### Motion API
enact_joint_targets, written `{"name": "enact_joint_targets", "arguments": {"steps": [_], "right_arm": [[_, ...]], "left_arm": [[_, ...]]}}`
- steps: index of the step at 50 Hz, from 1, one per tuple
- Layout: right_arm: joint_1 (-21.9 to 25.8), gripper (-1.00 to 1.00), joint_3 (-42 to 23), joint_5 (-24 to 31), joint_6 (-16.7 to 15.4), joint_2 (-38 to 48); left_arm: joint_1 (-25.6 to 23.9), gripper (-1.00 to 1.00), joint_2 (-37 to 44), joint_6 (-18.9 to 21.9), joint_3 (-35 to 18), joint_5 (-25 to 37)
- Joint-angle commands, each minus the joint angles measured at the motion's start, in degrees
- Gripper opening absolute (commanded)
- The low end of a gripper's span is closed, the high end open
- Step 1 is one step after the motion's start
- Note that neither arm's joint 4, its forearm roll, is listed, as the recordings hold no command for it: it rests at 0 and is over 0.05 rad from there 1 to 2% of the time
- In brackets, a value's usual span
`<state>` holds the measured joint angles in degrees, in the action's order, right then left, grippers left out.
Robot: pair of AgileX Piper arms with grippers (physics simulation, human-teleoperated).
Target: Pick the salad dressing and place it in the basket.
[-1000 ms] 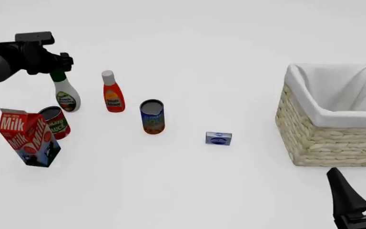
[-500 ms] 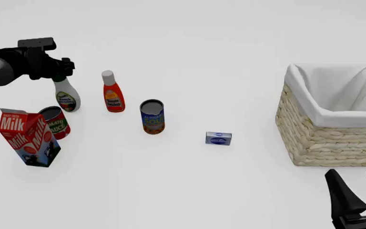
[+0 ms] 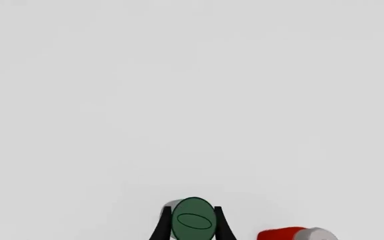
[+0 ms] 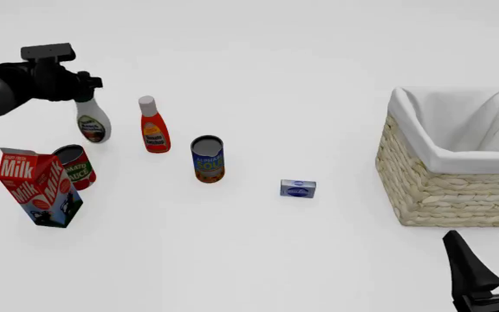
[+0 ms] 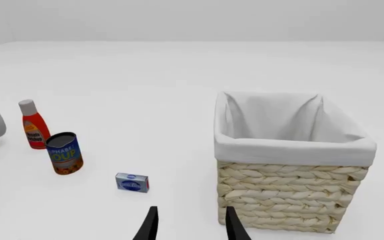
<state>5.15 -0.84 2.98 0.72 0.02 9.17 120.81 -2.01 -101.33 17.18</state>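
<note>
Left gripper [image 4: 83, 91] pinching salad dressing [image 4: 91, 122] by its cap. Right gripper [image 5: 188, 225] open. Could slip out before basket [image 4: 423, 188] at three o'clock.

The table [image 4: 258, 58] is plain white and unmarked. At its far left a milk carton [image 4: 39, 187] stands upright, with a red can [image 4: 75, 166] just behind it, the two overlapping in the front view. Further in stands a red bottle [image 4: 153, 125] with a white cap, and near it, a little closer to the arms, a blue soup can [image 4: 207, 159]. A small blue box [image 4: 298, 189] lies flat between that can and the basket [image 4: 444, 188], which sits at the table's right side, well apart from the cans and bottle.
</note>
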Motion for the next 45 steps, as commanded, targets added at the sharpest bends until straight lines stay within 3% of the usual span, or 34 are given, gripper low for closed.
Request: {"name": "enact_joint_targets", "arguments": {"steps": [1, 13, 21, 24, 30, 31, 39, 45], "right_arm": [[0.0, 1.00, -0.1, 0.1, 0.1, 0.0], [0.2, 1.00, 0.3, -0.3, 0.3, 0.0], [0.5, 1.00, 0.4, -0.2, 0.1, 0.0], [0.5, 1.00, 0.5, -0.2, 0.1, 0.0], [0.8, 1.00, 0.5, -0.3, 0.1, 0.0], [0.9, 1.00, 0.5, -0.4, 0.2, 0.0], [1.1, 1.00, 0.4, -0.5, 0.5, 0.0], [1.4, 1.00, 0.5, -0.6, 0.4, 0.0]], "left_arm": [[-0.1, -1.00, -3.4, 1.7, 0.7, -2.0], [-0.8, -1.00, -13.2, 6.5, -0.1, -0.7], [-6.6, -1.00, -22.4, 6.0, -1.7, 2.9], [-12.9, -1.00, -27.5, 7.9, 0.7, 3.7], [-19.5, -1.00, -32.2, 8.6, 2.8, 4.7], [-24.2, -1.00, -35.0, 9.4, 4.4, 5.5], [-34.7, -1.00, -40.2, 11.3, 9.7, 5.3], [-41.4, -1.00, -42.9, 9.9, 14.3, 3.4]]}}
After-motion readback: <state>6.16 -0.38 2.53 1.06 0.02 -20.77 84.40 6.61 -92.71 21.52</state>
